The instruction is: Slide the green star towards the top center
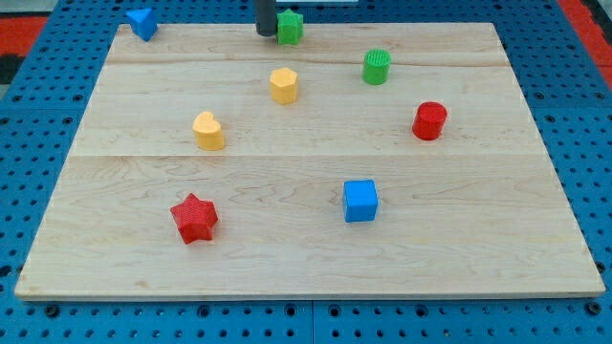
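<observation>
The green star [290,27] sits at the view's top edge of the wooden board [306,258], near the centre. My tip [265,33] is right beside the star on its left, touching or nearly touching it. The rod comes down from the view's top edge.
A green cylinder [377,67] lies right of the star. A yellow hexagon block [283,85] sits below it. A yellow block [208,131], red cylinder [429,120], red star [194,218], blue cube [360,201] and blue block [142,22] at the top left corner are spread around.
</observation>
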Robot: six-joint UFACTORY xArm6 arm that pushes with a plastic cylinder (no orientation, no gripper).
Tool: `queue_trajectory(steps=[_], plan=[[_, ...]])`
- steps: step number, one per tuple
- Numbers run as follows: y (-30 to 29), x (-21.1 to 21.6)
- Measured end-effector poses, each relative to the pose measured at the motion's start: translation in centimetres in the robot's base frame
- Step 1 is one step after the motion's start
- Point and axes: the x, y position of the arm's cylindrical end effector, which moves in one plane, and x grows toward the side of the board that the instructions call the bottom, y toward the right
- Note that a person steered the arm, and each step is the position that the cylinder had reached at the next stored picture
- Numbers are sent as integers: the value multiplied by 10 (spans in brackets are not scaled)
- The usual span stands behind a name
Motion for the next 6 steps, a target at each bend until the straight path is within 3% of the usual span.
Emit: queue_trajectory(steps=[6], plan=[[28,4]])
